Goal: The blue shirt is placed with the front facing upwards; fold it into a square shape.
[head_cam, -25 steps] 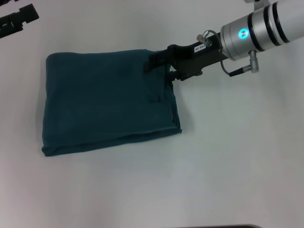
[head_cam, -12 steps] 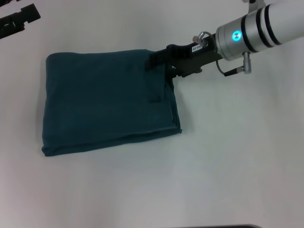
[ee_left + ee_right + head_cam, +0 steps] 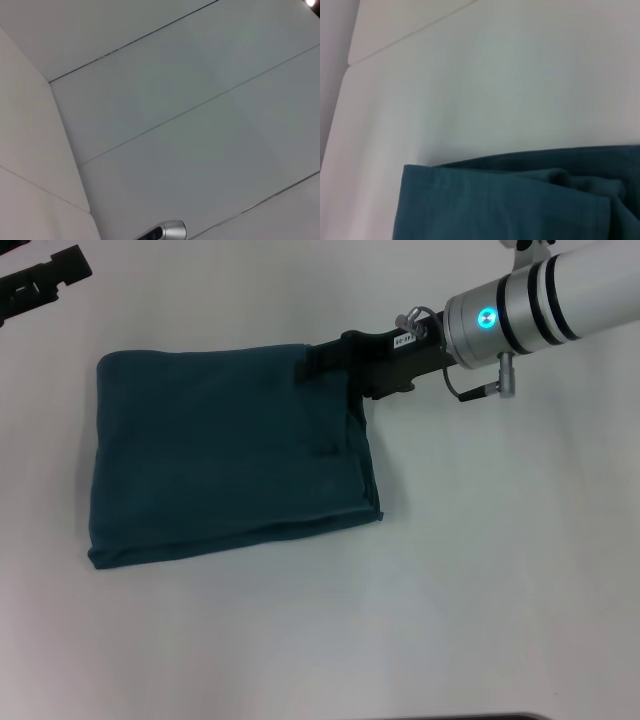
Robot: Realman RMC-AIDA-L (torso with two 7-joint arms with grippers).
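Note:
The blue shirt (image 3: 220, 455) lies folded into a rough rectangle on the white table (image 3: 480, 570), with no lettering showing. My right gripper (image 3: 322, 362) reaches in from the right and sits over the shirt's far right corner, low against the cloth. The right wrist view shows a folded edge of the blue shirt (image 3: 510, 205) with a small wrinkle, and white table beyond it. My left gripper (image 3: 40, 282) is parked at the far left corner of the table, well away from the shirt.
White table surface surrounds the shirt on every side, widest at the front and right. The left wrist view shows only pale wall panels and a small metal part (image 3: 167, 231).
The right arm has shifted slightly to the left, so its gripper reaches a little further over the shirt's corner. The shirt keeps its shape and place.

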